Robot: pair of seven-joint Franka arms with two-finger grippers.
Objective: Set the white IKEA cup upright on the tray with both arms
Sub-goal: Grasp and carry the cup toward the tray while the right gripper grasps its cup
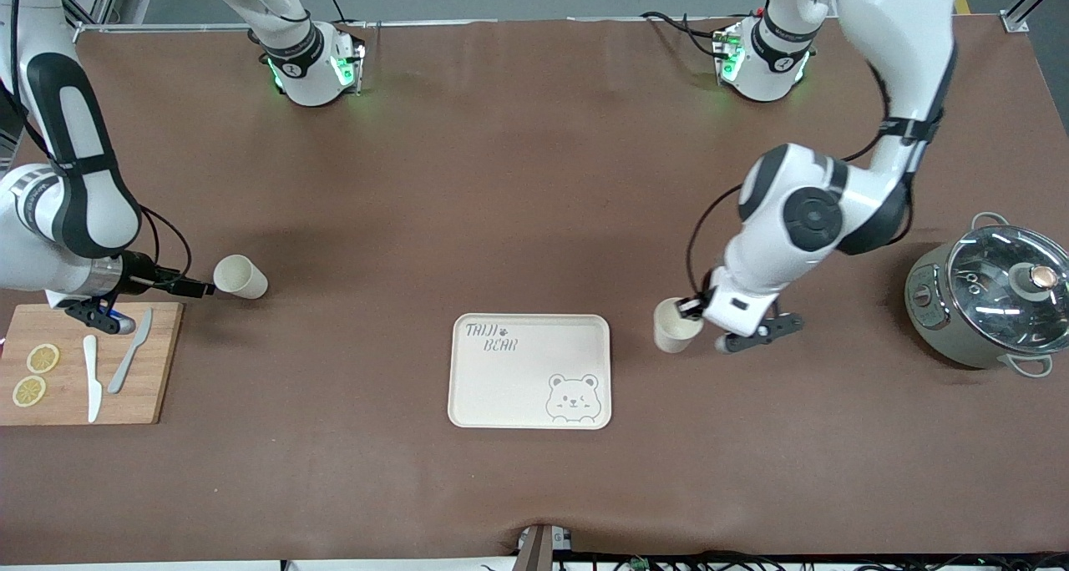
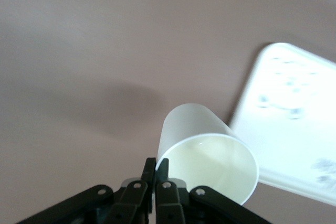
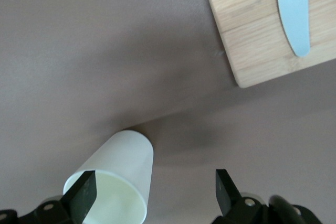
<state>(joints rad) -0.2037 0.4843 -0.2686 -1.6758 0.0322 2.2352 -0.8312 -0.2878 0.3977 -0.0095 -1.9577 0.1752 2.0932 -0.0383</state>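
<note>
The brown bench (image 1: 534,179) carries everything. Two white arms rise from bases along its top edge; the left arm (image 1: 835,212) bends down toward the middle, and the right arm (image 1: 67,187) hangs low at its own end of the bench.

A grey cooker (image 1: 985,300) with a glass lid stands at the left arm's end of the bench. A bamboo cutting board (image 1: 159,371) lies at the right arm's end, with two lemon slices (image 1: 35,375), a white knife (image 1: 92,379) and a pale grey knife (image 1: 131,350) on it.

The cream tray (image 1: 518,387) lies flat near the middle of the bench, closer to its lower edge. Grey lettering at one corner seems to read "TAIJI BEAR", and a bear face is drawn at the corner diagonal to it. Nothing stands on the tray.

A white cup (image 1: 675,327) is held in the air above the bench, off the tray on the left arm's side. The left gripper (image 1: 691,308) pinches its rim, fingers (image 2: 157,174) pressed together on the wall, and the cup leans with its mouth open to the wrist camera.

A second white cup (image 1: 240,276) lies on its side near the cutting board's corner. The right gripper (image 1: 205,288) is at its mouth, fingers (image 3: 227,187) spread wide, one at the rim and one clear of it.

No brand mark can be read on either cup.
</note>
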